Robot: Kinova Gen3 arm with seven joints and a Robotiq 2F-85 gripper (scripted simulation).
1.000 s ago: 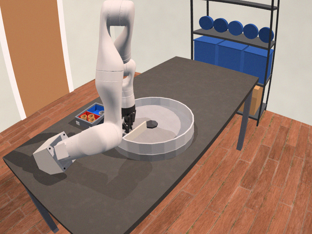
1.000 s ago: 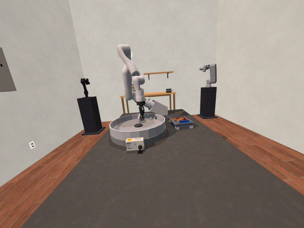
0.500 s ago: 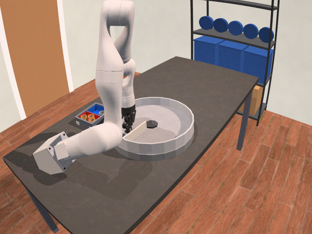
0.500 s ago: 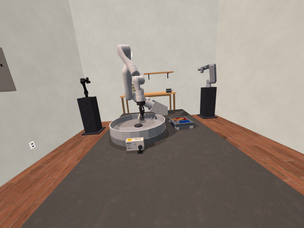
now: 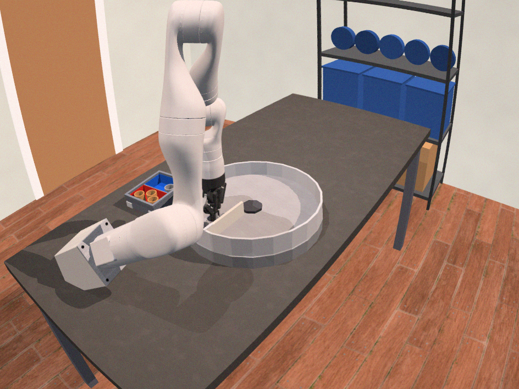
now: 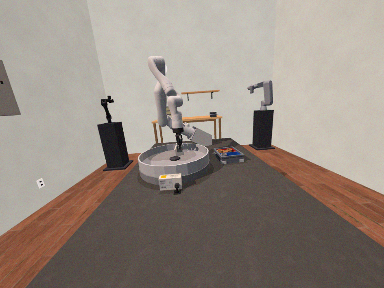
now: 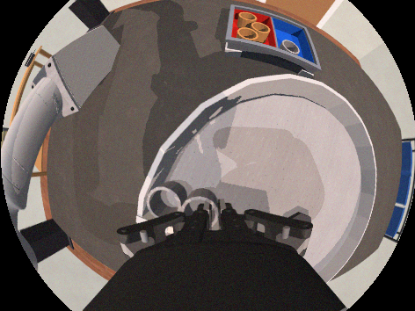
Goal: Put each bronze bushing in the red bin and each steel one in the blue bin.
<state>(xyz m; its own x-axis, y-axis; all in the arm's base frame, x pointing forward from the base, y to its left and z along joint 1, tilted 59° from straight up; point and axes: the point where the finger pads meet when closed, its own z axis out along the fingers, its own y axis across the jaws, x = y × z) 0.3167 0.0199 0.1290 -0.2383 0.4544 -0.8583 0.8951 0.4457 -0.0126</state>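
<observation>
Pinching the near-side wall of a steel bushing [image 7: 190,200] between the narrowly spaced fingertips of the Robotiq gripper [image 5: 213,216] [image 6: 180,148] [image 7: 214,206], pointed down inside the turntable [image 5: 268,248] [image 6: 173,171] [image 7: 368,176]. Lying just beside that sleeve, near the turntable's rim, a second steel bushing [image 7: 149,198]. Rising from the turntable floor, between the gripper and the dark central hub [image 5: 252,206] [image 6: 174,158], a cream divider board [image 5: 228,220]. Standing close together in the red bin [image 5: 164,195] [image 7: 269,25], three bronze bushings [image 5: 152,193] [image 7: 264,39]. Resting in the adjoining blue bin [image 5: 155,182] [image 6: 232,153] [image 7: 303,37], one more steel bushing [image 5: 168,187] [image 6: 223,154] [image 7: 290,52]. Sitting outside the turntable on the tabletop, a labelled white carton [image 6: 165,184], with a small black stand [image 6: 177,187] in front.
</observation>
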